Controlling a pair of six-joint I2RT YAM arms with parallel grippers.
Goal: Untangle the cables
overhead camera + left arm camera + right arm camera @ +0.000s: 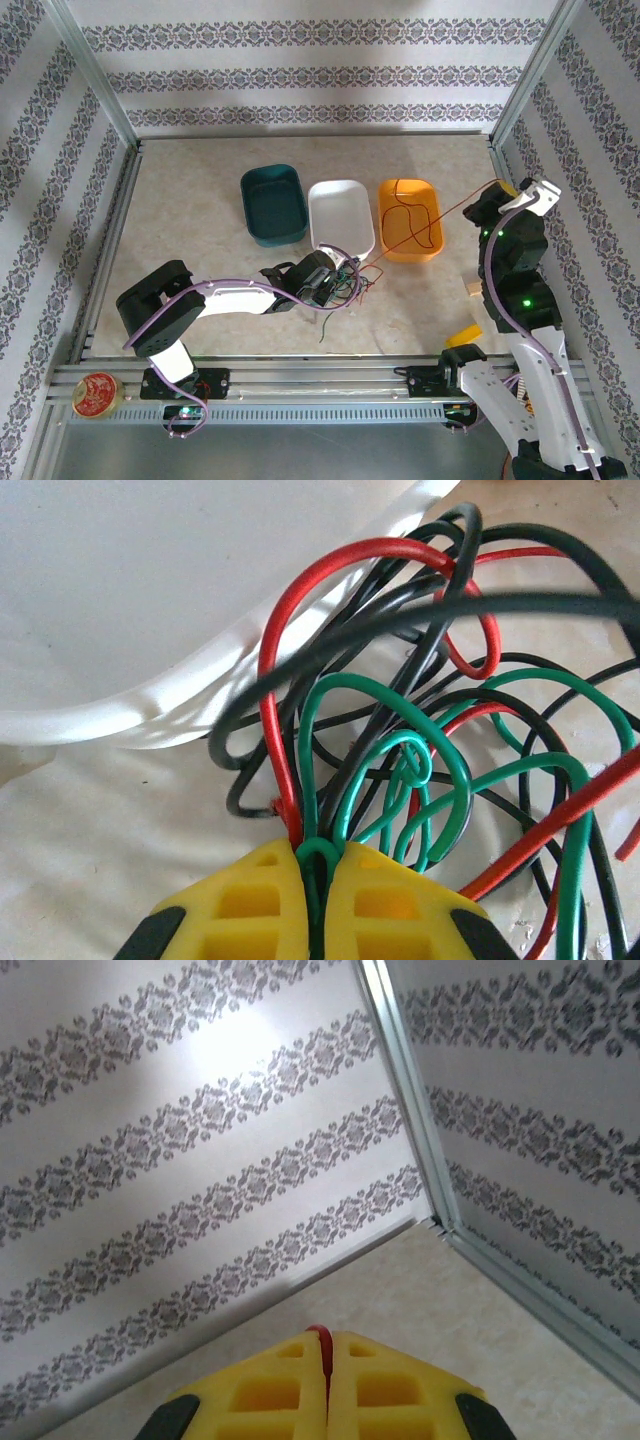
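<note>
Three trays stand in a row at the middle of the worktop (200,230): a teal tray (272,205) on the left, a white tray (342,212) in the middle and an orange tray (410,252) on the right, the first two touching or nearly so. The cables (350,285) lie in a loose knot on the worktop just beside the near rim of the white tray, with red, green and black strands looping over and under one another.

The left claw (318,865) reaches low into this knot from the near left. Its yellow fingers are clenched on a green cable (380,683), whose small loop pokes out between the tips. A red strand (272,730) rises right beside that loop and arches up over the white rim, and a black strand (450,615) crosses above the heap.

The right claw (505,188) is raised high at the right side of the cell, well apart from the knot. It is clenched on a red cable (430,227) that runs in a straight, taut line from the knot, across the orange tray, up to its fingers; in the right wrist view a red sliver shows pinched between the yellow tips. Another thin cable lies curled inside the orange tray.
</note>
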